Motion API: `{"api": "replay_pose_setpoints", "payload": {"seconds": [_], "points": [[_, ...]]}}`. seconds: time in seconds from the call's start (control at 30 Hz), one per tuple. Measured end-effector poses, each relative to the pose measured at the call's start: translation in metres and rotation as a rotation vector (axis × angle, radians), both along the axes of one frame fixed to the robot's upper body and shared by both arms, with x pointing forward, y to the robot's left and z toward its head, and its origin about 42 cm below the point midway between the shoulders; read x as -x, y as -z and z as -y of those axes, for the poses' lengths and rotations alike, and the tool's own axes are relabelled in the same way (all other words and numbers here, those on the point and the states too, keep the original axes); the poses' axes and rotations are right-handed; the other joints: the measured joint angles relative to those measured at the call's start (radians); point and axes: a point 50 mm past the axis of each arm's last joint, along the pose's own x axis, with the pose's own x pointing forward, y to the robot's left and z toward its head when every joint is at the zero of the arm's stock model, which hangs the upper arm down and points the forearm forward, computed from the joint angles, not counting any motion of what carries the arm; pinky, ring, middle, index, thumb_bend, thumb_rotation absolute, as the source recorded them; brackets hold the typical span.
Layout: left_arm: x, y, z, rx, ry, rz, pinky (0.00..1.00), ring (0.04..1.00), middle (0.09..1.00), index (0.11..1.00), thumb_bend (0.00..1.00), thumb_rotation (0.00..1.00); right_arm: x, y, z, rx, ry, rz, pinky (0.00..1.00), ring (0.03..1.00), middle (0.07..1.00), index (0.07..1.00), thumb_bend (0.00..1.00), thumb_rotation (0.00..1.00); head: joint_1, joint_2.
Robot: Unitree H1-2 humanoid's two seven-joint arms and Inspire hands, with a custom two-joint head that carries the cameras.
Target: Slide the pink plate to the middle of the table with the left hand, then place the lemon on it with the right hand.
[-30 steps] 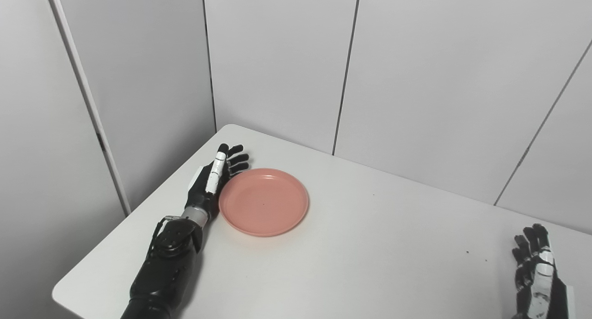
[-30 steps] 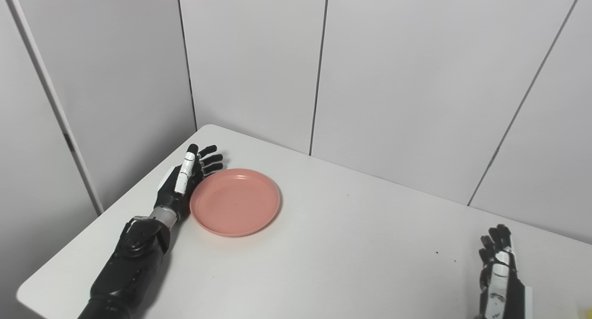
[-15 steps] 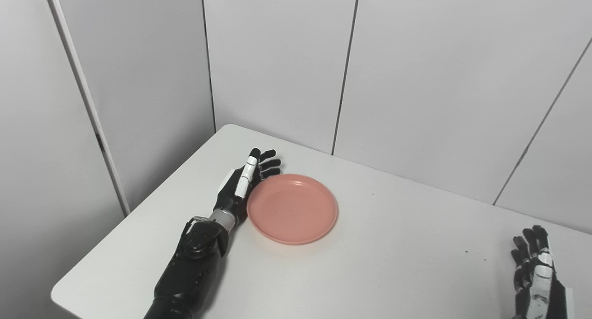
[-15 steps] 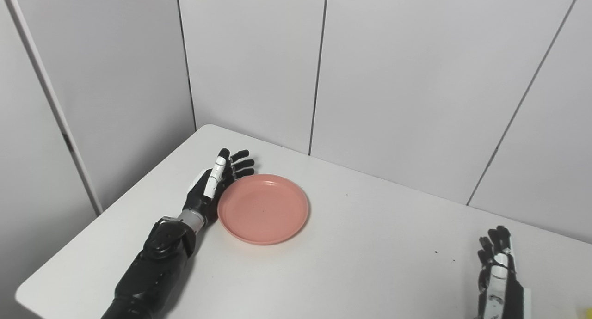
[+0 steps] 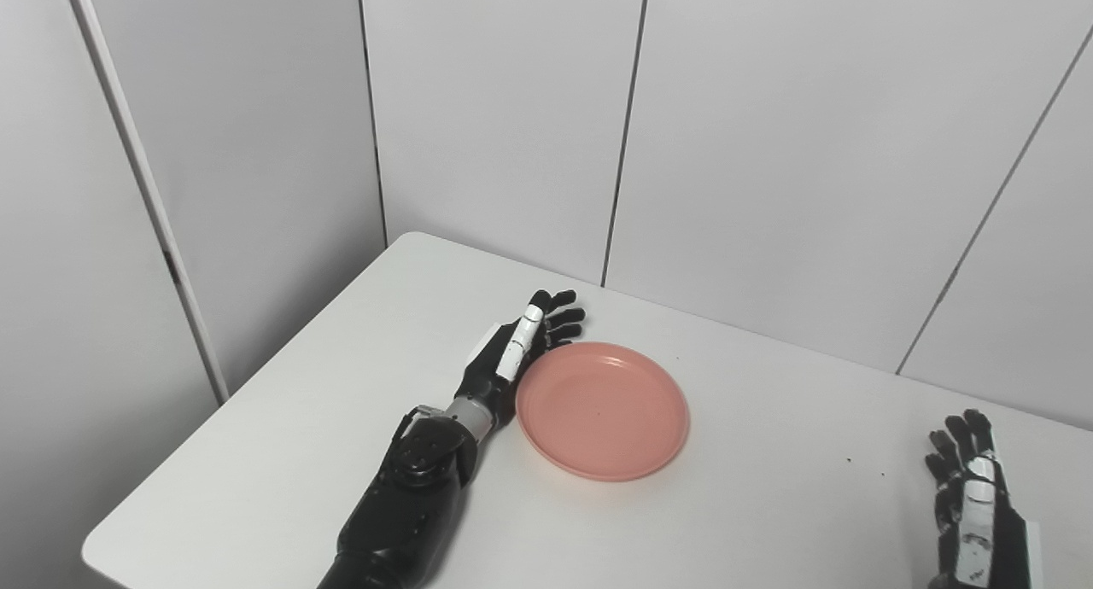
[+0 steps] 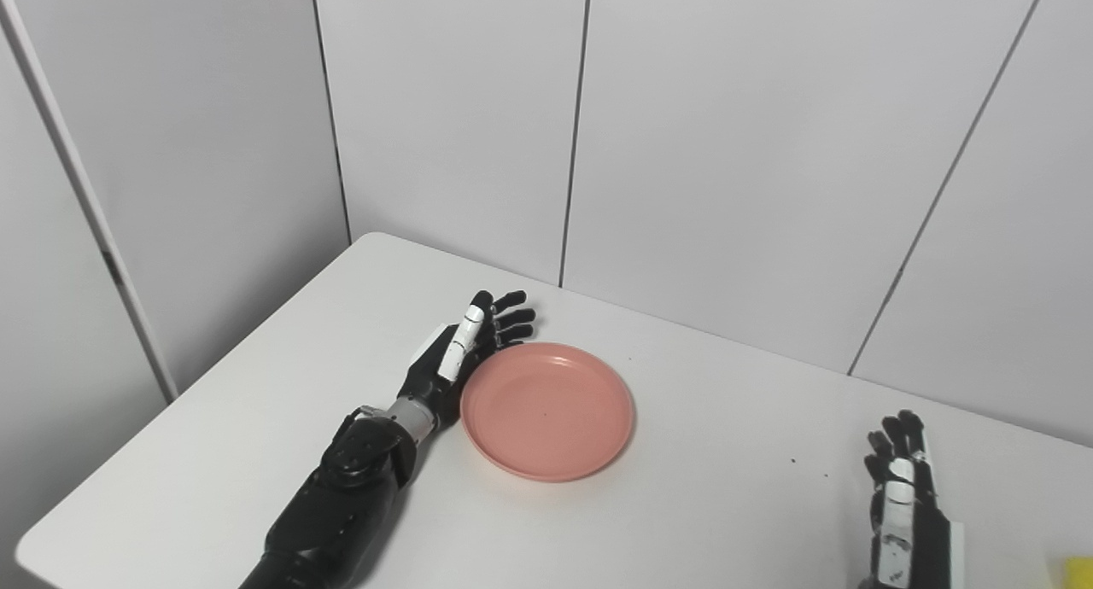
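Two hands were on your table (image 5: 282, 452) at this moment, and only one of them was at work. Your left hand (image 5: 512, 354) stood on edge with its fingers (image 5: 559, 316) stretched out and slightly spread, holding nothing; its palm side pressed flat against the left rim of the pink plate (image 5: 602, 410). The plate lay flat on the tabletop, left of the table's middle and closer to the far wall than to the near edge, with nothing on it. Your right hand (image 6: 901, 478) waited well apart from the plate, at the near right corner, upright on its edge with the fingers extended and apart, and it too had hold of nothing.

You could see only a small yellow patch (image 6: 1078, 568) at the near right corner in the right eye view, just right of your right hand; too little of it showed to tell whether it was the lemon.
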Motion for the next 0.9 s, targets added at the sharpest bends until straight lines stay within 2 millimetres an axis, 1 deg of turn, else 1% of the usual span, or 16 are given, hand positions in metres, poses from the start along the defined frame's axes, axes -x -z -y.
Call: {"api": "replay_pose_setpoints", "payload": {"seconds": [0.13,0.2,0.23,0.27,0.33,0.37,0.4,0.5,0.57,0.63,0.7,0.77,0.83,0.9], "points": [[0.0,-0.001,0.006,-0.034,0.021,-0.001,0.9,0.895,0.885,0.877,0.72,1.0,0.0,0.0,-0.001,0.012,0.0,0.002,0.94,0.922,0.927,0.929,0.64,0.95,-0.026,0.008],[0.0,-0.002,0.008,-0.032,0.025,-0.003,0.9,0.895,0.887,0.881,0.73,1.0,0.0,0.0,-0.002,0.017,-0.001,0.002,0.94,0.918,0.925,0.928,0.64,0.94,-0.084,0.021],[0.001,-0.003,0.01,-0.031,0.028,-0.005,0.9,0.895,0.888,0.883,0.74,1.0,0.001,0.0,-0.002,0.02,-0.001,0.003,0.94,0.916,0.923,0.927,0.64,0.94,-0.084,0.022],[0.001,-0.003,0.013,-0.031,0.031,-0.007,0.91,0.899,0.892,0.89,0.75,1.0,0.001,-0.001,-0.002,0.022,0.0,0.003,0.94,0.915,0.921,0.925,0.65,0.94,-0.116,0.029],[0.004,-0.005,0.018,-0.035,0.041,-0.006,0.94,0.916,0.907,0.91,0.75,1.0,0.001,-0.001,-0.004,0.027,0.002,0.006,0.95,0.92,0.927,0.931,0.66,0.96,-0.123,0.031],[0.006,-0.005,0.02,-0.041,0.049,-0.005,0.94,0.921,0.911,0.915,0.74,1.0,0.002,-0.002,-0.004,0.031,0.001,0.008,0.95,0.922,0.929,0.933,0.66,0.96,-0.153,0.038],[0.006,-0.005,0.022,-0.049,0.057,-0.003,0.95,0.923,0.915,0.916,0.74,1.0,0.002,-0.002,-0.005,0.036,0.0,0.01,0.95,0.923,0.933,0.936,0.65,0.97,-0.154,0.038],[0.008,-0.005,0.026,-0.059,0.077,0.001,0.96,0.932,0.919,0.921,0.73,1.0,0.002,-0.003,-0.011,0.048,-0.002,0.011,0.95,0.928,0.94,0.942,0.65,0.98,-0.236,0.054],[0.009,-0.006,0.028,-0.053,0.078,-0.001,0.96,0.935,0.919,0.922,0.73,1.0,0.003,-0.003,-0.018,0.05,-0.002,0.01,0.95,0.934,0.945,0.948,0.65,0.99,-0.241,0.055],[0.011,-0.005,0.03,-0.046,0.079,-0.004,0.96,0.935,0.924,0.93,0.72,1.0,0.003,-0.003,-0.025,0.046,-0.005,0.011,0.95,0.936,0.946,0.951,0.67,0.99,-0.304,0.067],[0.014,-0.006,0.033,-0.026,0.079,-0.002,0.96,0.938,0.929,0.934,0.73,1.0,0.003,-0.004,-0.032,0.05,-0.011,0.012,0.95,0.938,0.946,0.952,0.68,0.99,-0.308,0.068],[0.018,-0.004,0.038,0.009,0.076,-0.008,0.97,0.94,0.928,0.933,0.72,1.0,0.003,-0.005,-0.037,0.056,-0.015,0.013,0.94,0.933,0.941,0.948,0.69,0.99,-0.334,0.072],[0.021,-0.004,0.042,0.027,0.075,-0.005,0.96,0.941,0.931,0.939,0.72,1.0,0.003,-0.005,-0.041,0.062,-0.009,0.013,0.94,0.933,0.94,0.949,0.7,1.0,-0.376,0.078],[0.024,-0.003,0.047,0.044,0.076,-0.007,0.96,0.939,0.93,0.938,0.72,1.0,0.003,-0.005,-0.043,0.069,0.002,0.012,0.95,0.937,0.942,0.953,0.71,1.0,-0.376,0.078]]}}
